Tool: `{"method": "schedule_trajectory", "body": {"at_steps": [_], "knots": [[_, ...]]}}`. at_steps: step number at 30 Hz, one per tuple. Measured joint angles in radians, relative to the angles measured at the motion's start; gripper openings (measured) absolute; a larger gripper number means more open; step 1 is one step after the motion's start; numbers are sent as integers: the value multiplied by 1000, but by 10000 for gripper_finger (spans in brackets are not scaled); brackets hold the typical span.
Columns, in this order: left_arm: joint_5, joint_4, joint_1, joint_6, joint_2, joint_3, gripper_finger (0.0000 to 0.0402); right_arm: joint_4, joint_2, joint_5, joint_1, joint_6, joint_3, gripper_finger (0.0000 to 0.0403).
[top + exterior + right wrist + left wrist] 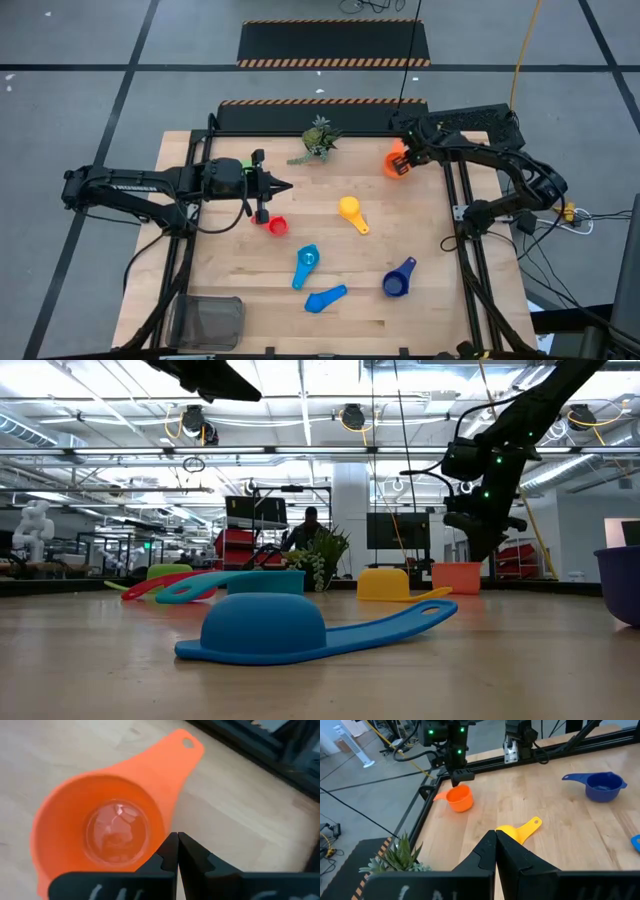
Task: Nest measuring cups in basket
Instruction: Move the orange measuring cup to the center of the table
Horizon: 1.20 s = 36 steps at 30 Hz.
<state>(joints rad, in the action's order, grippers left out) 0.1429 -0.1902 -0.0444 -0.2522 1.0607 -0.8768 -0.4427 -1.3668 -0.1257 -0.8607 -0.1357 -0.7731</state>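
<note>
Right pincer [404,163], clenched and empty, hangs just over the orange cup [393,160] at the far right of the counter [420,225]; it should release, straddle the rim, then clench before lifting.

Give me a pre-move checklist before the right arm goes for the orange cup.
1. Right gripper positioned over the orange cup: ok, it hangs right above the rim.
2. Right fingers open to take the rim: not ok, they are shut.
3. Orange cup upright, mouth up: ok.
4. Basket free to receive: ok, it sits at the table's near left corner, nothing visible inside.
5. Left gripper out of the way: ok, it is shut, far from the orange cup, near the red cup.
6. Yellow cup clear of the path: cannot tell.
</note>
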Motion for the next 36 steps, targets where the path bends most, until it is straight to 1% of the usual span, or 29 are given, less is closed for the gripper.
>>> {"method": "schedule_trajectory", "body": {"at_steps": [4, 8, 16, 19, 23, 26, 29, 32, 36], "knots": [[0, 0, 0, -6, 0, 0, 8, 4, 24, 0, 24, -42, 0, 3], [0, 0, 0, -14, 0, 0, 8, 6, 54, 0, 32, -66, 0, 28], [0, 9, -1, -31, 0, 0, 8, -16, 63, 1, 32, -83, 0, 124], [0, 13, -1, -32, 0, 0, 8, -12, 63, 23, 32, -83, 0, 159], [0, 14, -1, -33, 0, 0, 8, 4, 63, 24, 32, -92, 0, 197], [0, 16, -1, -33, 0, 0, 8, 8, 55, 23, 32, -92, 0, 217], [0, 16, -1, -33, 0, 0, 8, 10, 33, 16, 31, -89, 0, 228], [0, 16, -1, -28, 0, 0, 8, 17, 2, -4, 31, -88, 1, 229], [0, 16, -1, -13, 0, 0, 8, 59, -22, -3, 31, -82, 1, 210]]}}
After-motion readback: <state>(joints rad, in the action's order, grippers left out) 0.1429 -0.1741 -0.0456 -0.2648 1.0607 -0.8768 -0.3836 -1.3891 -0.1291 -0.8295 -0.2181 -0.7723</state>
